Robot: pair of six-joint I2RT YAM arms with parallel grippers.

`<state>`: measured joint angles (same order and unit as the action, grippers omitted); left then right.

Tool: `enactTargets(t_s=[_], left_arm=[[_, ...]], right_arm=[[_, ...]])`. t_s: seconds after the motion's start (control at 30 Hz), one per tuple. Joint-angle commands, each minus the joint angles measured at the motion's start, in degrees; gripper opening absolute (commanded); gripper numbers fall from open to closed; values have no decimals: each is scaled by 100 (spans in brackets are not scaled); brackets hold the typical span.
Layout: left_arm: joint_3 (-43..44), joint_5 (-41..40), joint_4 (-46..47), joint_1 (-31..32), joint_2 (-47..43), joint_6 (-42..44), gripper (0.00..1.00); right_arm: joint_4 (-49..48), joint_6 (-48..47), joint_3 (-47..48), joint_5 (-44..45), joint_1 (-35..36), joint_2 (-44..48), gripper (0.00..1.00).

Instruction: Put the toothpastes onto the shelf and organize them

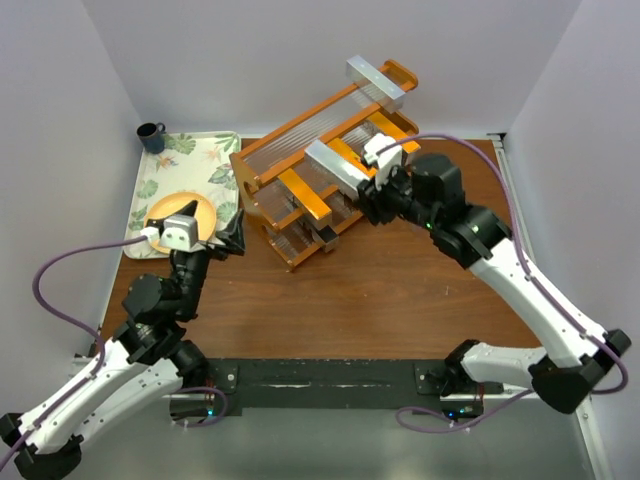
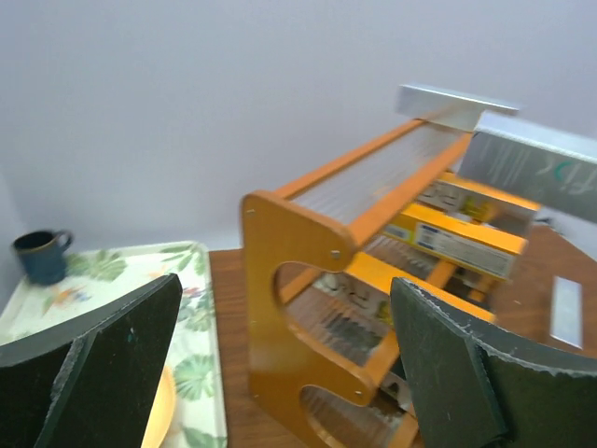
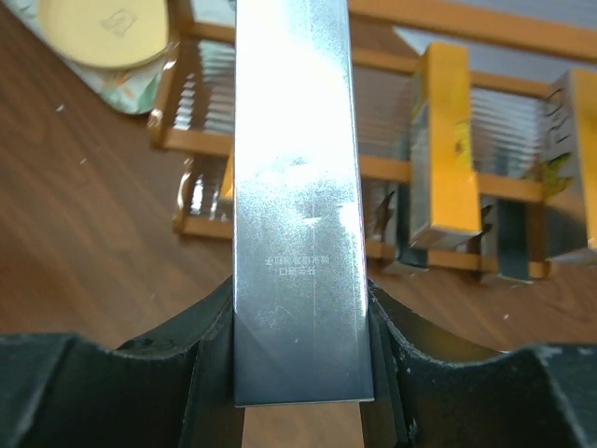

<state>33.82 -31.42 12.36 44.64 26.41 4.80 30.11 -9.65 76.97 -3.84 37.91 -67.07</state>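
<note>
Top external: brown table (image 1: pixel 380 300) between pale walls (image 1: pixel 250 60); left tool (image 1: pixel 234 235) spread empty, right tool (image 3: pixel 300 317) clenching silver toothpaste (image 1: pixel 335 165).

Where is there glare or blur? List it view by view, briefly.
Right wrist: glare whitens the upper half of the gripped silver carton. Left wrist: the shelf turns soft toward its far end. Top external: sharp, evenly lit, no strong glare.

Holds left gripper (image 2: pixel 284 355) wide apart, arm folded and reaching forward. Clamps right gripper (image 3: pixel 300 345) on a carton (image 3: pixel 297 187), arm stretched far forward and inward.
</note>
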Motion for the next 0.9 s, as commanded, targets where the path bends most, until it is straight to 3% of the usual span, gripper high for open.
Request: enactTargets(t_s=[0.0, 0.17, 0.43, 0.87], left_arm=[[89, -1006, 109, -219, 74, -242, 100], [54, -945, 74, -754, 48, -435, 100], [1, -164, -5, -1668, 127, -937, 100], [10, 224, -49, -1951, 285, -1078, 98]], right_arm=[[-690, -151, 933, 726, -29, -604, 1], [-901, -222, 1741, 806, -152, -1500, 1], [-972, 85, 2945, 560, -671, -2688, 4], [-1130, 324, 3685, 217, -908, -3690, 8]])
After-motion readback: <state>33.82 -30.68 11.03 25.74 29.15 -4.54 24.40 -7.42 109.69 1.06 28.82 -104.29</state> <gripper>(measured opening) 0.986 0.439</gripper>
